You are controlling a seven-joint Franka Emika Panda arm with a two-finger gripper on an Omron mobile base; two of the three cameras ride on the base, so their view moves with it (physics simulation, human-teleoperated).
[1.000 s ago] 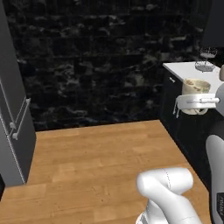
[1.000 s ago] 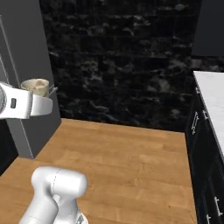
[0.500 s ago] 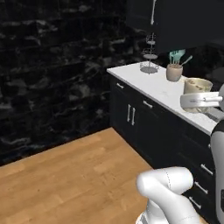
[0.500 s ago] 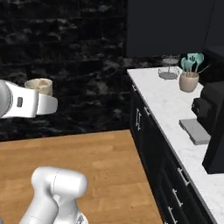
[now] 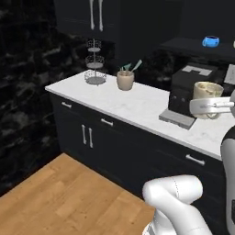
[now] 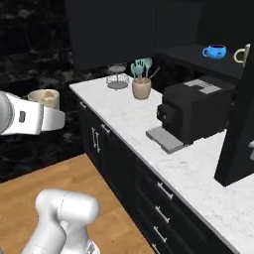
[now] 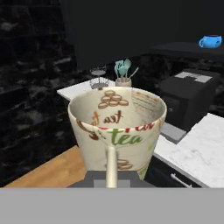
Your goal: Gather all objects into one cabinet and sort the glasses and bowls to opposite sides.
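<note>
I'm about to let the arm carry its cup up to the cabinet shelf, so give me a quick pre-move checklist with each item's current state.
1. Cup in the gripper: ok, it sits upright at the hand.
2. Finger contact on the cup: ok, the fingers grip its handle.
3. Cabinet shelf open to reach: ok, the door stands swung out at the right.
4. Blue mug position known: ok, on the shelf.
5. Another cream cup on the shelf: ok, right of the blue mug.
6. Coffee machine below the shelf: not ok, it stands under the path.
</note>
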